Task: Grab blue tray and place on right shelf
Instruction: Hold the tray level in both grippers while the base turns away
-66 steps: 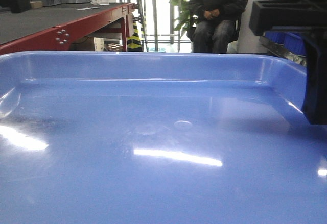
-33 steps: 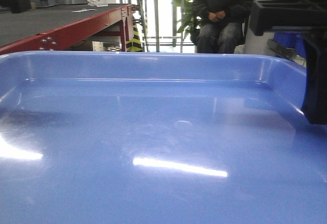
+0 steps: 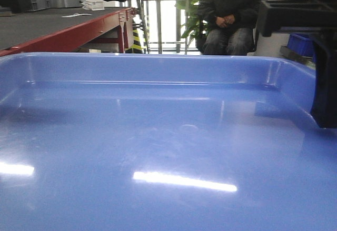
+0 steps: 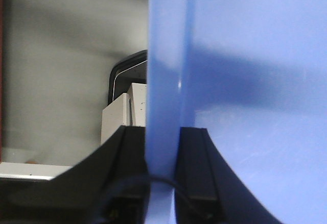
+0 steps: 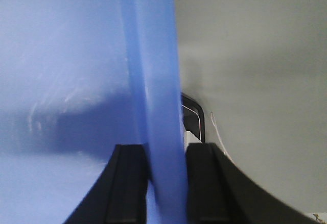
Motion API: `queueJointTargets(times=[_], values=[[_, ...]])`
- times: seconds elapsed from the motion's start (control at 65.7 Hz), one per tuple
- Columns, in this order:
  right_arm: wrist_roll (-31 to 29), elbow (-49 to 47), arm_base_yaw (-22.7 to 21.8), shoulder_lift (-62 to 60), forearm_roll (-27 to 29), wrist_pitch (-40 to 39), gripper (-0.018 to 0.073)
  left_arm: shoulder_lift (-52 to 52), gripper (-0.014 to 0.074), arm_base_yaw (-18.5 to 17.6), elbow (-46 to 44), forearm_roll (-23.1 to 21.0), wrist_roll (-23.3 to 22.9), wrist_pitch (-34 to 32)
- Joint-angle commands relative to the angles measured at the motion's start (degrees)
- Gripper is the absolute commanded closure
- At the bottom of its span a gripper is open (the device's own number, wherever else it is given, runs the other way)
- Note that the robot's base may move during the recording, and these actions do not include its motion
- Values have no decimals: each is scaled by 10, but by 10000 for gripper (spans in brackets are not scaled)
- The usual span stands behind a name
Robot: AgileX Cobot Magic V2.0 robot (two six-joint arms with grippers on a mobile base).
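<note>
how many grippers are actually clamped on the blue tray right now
2. The left gripper pinches the left rim of the blue tray, seen in the left wrist view. The right gripper pinches its right rim, seen in the right wrist view.

No legible text, labels or numbers.

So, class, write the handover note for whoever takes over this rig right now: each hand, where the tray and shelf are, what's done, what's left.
Left hand: shut on the blue tray, pinching its rim.
Right hand: shut on the opposite rim.
Tray: held between both hands, empty, filling the front view. A dark-topped table is behind on the left, and a seated person is ahead.
Shelf: not clearly in view.
Done: tray grasped.
Left: carry it to the right shelf, set it down, release.
</note>
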Motion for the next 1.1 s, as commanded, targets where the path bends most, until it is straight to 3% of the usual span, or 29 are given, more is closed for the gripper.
queueJointTargets(times=[0.0,1.081], values=[[9,-16,3,-14,8,-33,335,-13,645,-6,-15,-21,-15,-8],[9,-16,2,-14,8,-33,335,-13,645,-6,-15,-21,-15,-8]])
